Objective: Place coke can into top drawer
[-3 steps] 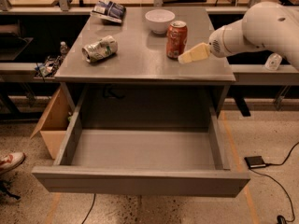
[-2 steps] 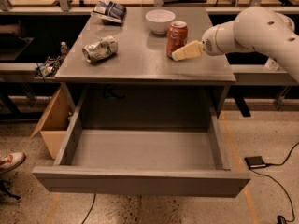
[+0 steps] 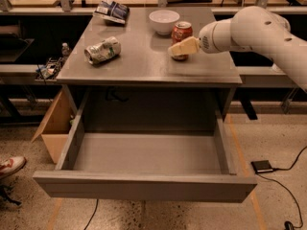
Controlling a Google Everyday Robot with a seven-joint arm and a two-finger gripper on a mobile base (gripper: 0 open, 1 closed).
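Note:
The coke can (image 3: 182, 31), red-orange with a silver top, stands upright on the grey table (image 3: 144, 68) right of the middle, next to the white bowl. My gripper (image 3: 181, 47) comes in from the right on the white arm. Its cream tip overlaps the can's lower front. The top drawer (image 3: 144, 188) is pulled wide open below the table top, and its grey inside holds nothing.
A white bowl (image 3: 164, 21) stands left of the can. A dented silver-green can (image 3: 102, 50) lies at the table's left and a dark bag (image 3: 112, 10) at the back left. A cardboard box (image 3: 53, 128), a shoe (image 3: 10, 166) and a black device with cable (image 3: 263, 166) are on the floor.
My gripper has moved left from beside the coke can until its tip overlaps the can's front. The can and the drawer have not moved.

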